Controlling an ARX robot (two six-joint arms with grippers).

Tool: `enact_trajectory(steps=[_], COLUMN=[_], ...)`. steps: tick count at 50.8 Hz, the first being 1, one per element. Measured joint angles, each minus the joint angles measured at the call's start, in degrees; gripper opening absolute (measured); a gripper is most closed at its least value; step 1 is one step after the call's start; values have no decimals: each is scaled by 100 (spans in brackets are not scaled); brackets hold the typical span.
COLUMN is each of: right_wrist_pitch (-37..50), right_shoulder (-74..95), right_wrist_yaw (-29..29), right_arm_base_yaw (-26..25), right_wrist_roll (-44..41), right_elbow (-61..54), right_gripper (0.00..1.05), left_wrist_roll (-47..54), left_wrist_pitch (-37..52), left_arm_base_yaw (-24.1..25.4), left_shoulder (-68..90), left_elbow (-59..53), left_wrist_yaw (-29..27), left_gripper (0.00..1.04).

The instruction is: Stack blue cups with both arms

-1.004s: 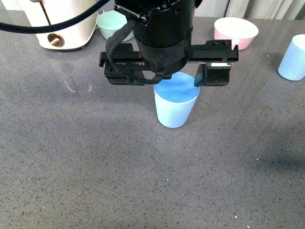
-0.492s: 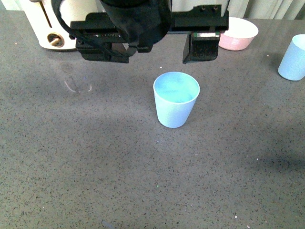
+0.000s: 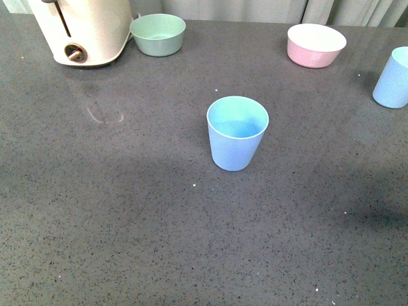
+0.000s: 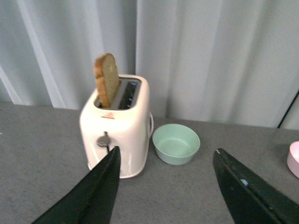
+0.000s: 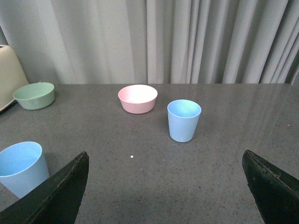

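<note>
Pale curtains (image 5: 187, 42) hang behind the speckled grey surface (image 3: 95, 223). One blue cup (image 3: 236, 134) stands upright mid-surface. The other blue cup (image 3: 392, 78) stands well apart, toward the far right corner. My left jaws are about half open and my right jaws gape wide, and both hold nothing. As I judge it, my right jaws should straddle the far cup squarely, squeeze gently and lift straight.

The table (image 3: 115, 223) is dark grey with tiny specks. One blue cup (image 3: 236, 141) stands upright in the middle. A second blue cup (image 3: 393, 80) stands at the right edge. Far back sit a pink bowl (image 3: 315, 46), a green bowl (image 3: 157, 35) and, far left, a cream toaster (image 3: 83, 29).
</note>
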Motion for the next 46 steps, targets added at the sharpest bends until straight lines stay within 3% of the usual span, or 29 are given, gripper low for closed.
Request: enact_trajectory(steps=[4,15,31,46], right_wrist_pitch=[0,0,0,0], right_shoulder=[0,0,0,0], right_wrist_yaw=[-2,0,-2,-2], right_arm_base_yaw=[0,0,0,0], right_wrist_roll=[-2,-2,-2,-2], right_elbow=[0,0,0,0], right_gripper=[96,96,96,96], left_wrist_roll=[179,280,310,310], left_wrist_pitch=[461,581,398,-323], left_arm_base_yaw=[278,828,1453,1893], left_shoulder=[-503,-1373,-2551,-3827], left_elbow=[-809,-1954,-2916,-3482], left_wrist_yaw=[332,927,1491,1910], left_gripper=[39,2,2,2])
